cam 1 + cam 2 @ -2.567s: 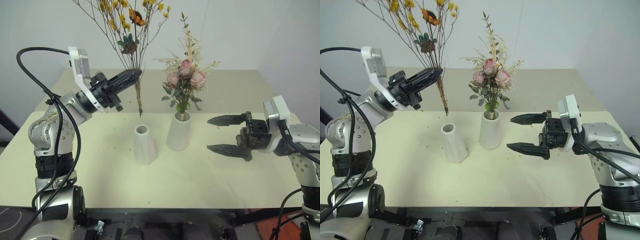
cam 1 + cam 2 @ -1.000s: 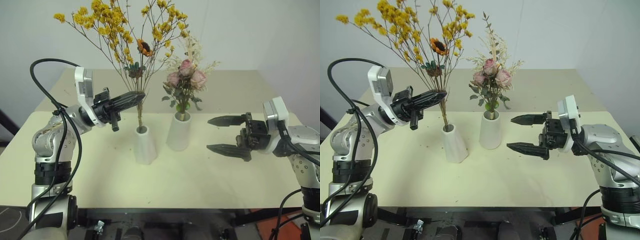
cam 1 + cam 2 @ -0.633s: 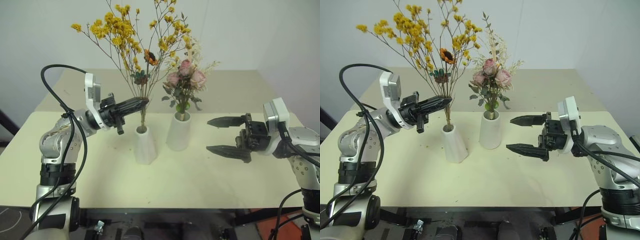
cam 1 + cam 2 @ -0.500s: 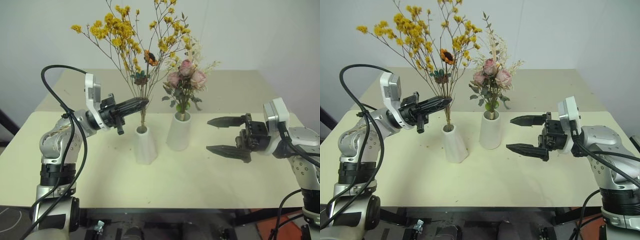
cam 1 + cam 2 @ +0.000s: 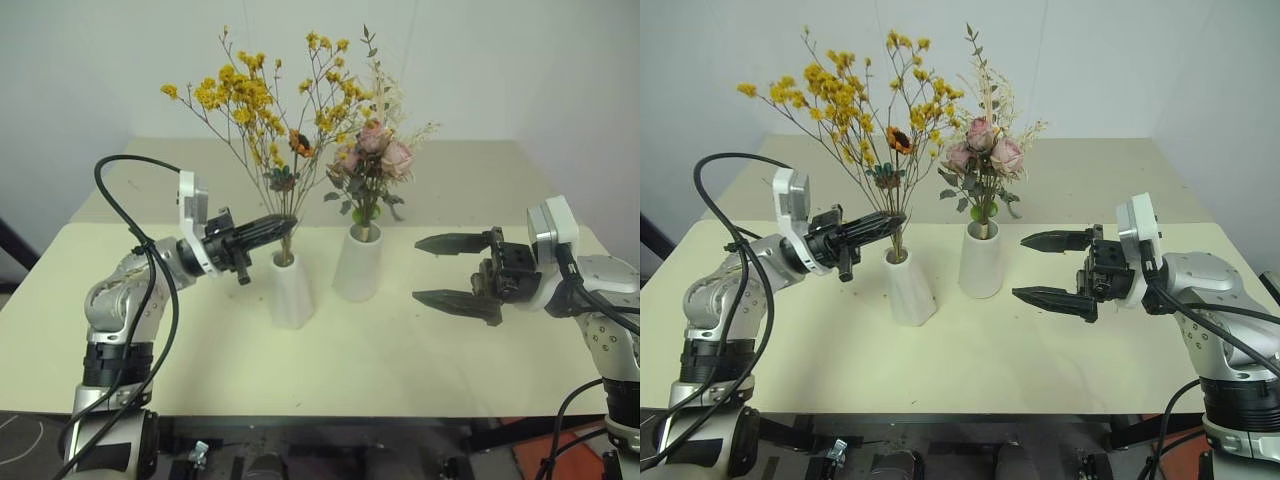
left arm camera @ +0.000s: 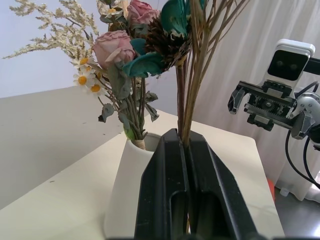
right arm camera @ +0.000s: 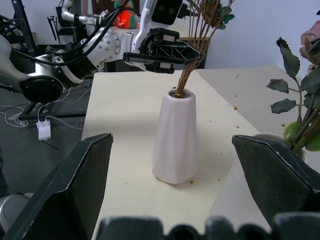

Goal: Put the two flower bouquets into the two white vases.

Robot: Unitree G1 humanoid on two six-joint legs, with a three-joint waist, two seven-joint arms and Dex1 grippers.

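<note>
Two matte white cone vases are standing side by side on the pale counter (image 5: 200, 340). The taller, wider-mouthed vase (image 5: 357, 263) is already holding the bouquet of pink roses with green leaves (image 5: 368, 165). The left gripper (image 5: 268, 229) is holding its fingers tightly closed on the thin brown stems of the yellow-orange blossom bouquet (image 5: 262, 95), just above the narrow mouth of the shorter vase (image 5: 289, 290), probably to guide the stems straight in. The right gripper (image 5: 452, 271) is waiting near the vases with fingers wide apart and holding nothing. Compared with a second ago, the left gripper is lower and the stems are sitting deeper in the shorter vase, while the right gripper has not moved.
</note>
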